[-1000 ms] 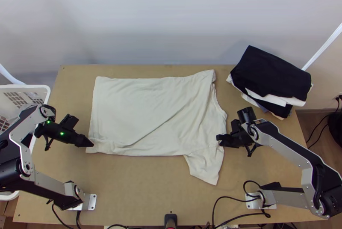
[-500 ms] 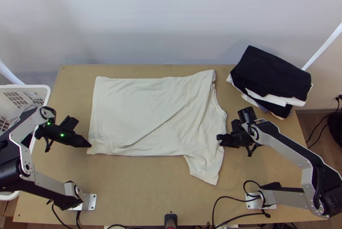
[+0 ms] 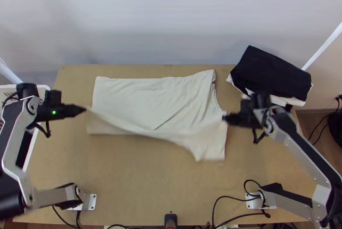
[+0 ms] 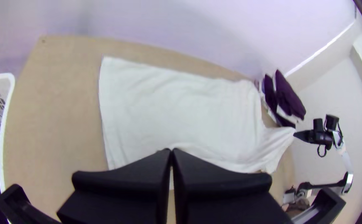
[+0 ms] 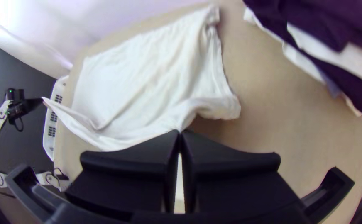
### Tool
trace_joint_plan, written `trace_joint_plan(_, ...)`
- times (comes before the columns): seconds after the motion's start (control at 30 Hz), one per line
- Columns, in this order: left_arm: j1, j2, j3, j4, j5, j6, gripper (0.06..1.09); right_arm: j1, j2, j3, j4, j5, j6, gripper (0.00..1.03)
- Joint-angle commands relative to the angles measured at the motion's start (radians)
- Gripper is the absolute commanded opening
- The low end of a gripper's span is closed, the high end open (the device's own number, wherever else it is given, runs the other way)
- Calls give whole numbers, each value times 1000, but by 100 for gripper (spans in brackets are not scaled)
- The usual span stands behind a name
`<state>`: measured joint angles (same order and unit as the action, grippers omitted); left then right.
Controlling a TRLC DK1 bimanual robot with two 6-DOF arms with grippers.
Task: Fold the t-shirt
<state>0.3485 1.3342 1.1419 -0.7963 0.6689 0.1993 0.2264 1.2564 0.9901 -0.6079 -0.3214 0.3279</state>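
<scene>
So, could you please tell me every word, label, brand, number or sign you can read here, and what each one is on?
There is no text I can read in these views.
The cream t-shirt held by the left hand and right hand has no print I can make out.
I can read none on the stack of folded clothes or the white laundry basket either.

One left arm and one right arm, making two; one left gripper and one right gripper, also two; one cream t-shirt, one table, one white basket, one stack of cloths
</scene>
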Motion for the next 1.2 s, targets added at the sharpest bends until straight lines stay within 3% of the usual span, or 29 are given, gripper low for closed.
trace_joint_plan(0.0, -42, -90, 58, 92, -11, -236, 9, -18, 6, 190, -21, 13, -1, 3)
trace_joint_plan(0.1, -74, -156, 99, 227, -100, -374, 9, -24, 57, 375, -72, 54, -9, 3)
trace_joint_plan(0.3, -88, -263, 145, 500, -285, -489, 9, -56, 164, 708, -155, 90, -32, 3)
trace_joint_plan(0.37, -86, -265, 200, 517, -342, -511, 9, -62, 193, 811, -165, 124, -53, 3)
trace_joint_plan(0.5, -23, -253, 346, 545, -394, -669, 9, -79, 218, 993, -168, 145, -90, 3)
trace_joint_plan(0.7, 14, -297, 527, 551, -416, -696, 9, -96, 201, 1286, -187, 139, -93, 3)
trace_joint_plan(0.97, 93, -481, 559, 591, -474, -681, 9, -82, -86, 1266, -194, 85, -104, 3)
trace_joint_plan(1.17, 135, -655, 484, 618, -473, -632, 9, -39, -315, 1167, -336, 79, -145, 3)
